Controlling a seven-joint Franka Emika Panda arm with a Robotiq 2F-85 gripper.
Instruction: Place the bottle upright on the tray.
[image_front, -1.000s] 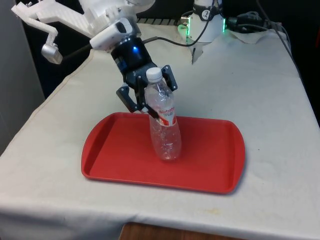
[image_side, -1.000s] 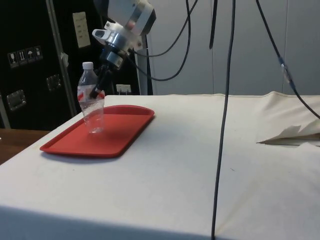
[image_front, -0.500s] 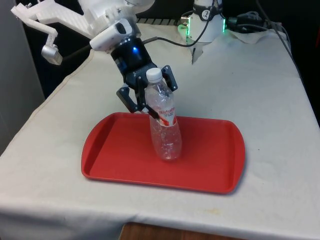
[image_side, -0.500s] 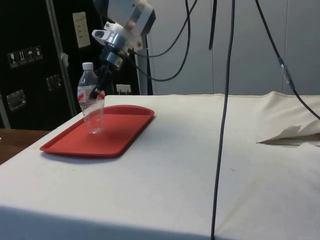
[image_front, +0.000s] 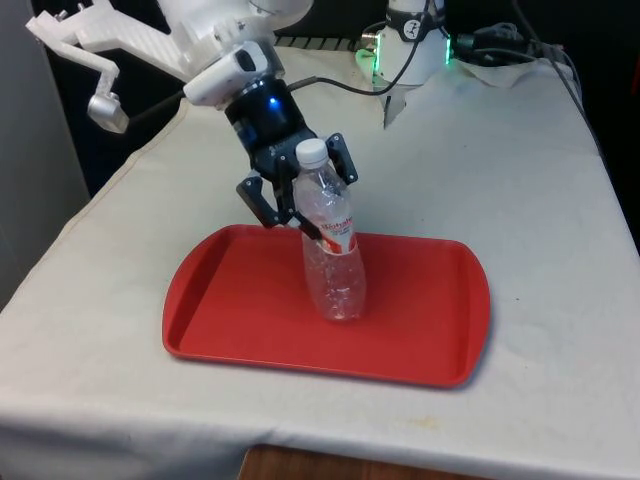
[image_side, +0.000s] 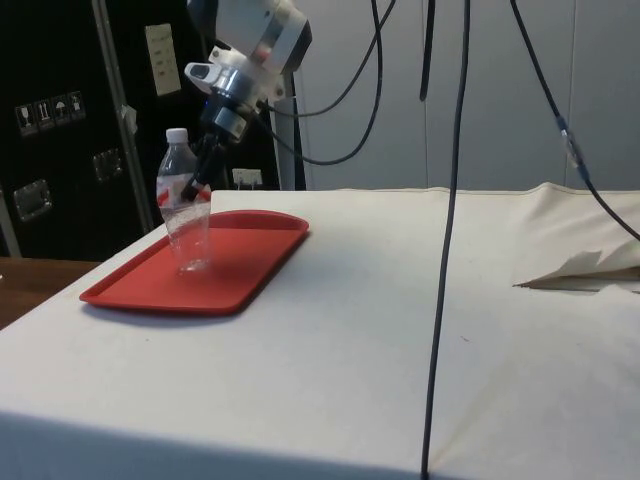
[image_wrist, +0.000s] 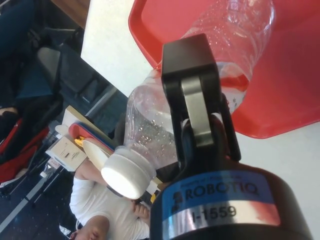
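Bottle, clear plastic with a white cap, stands upright near the middle of the red tray, the black gripper clasping its upper body, probably to steady it before letting go.

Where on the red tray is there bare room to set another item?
Bare patches: the tray floor on either side of the bottle, out to each end rim. Crowded: the far rim behind the bottle, where the hand grips it.
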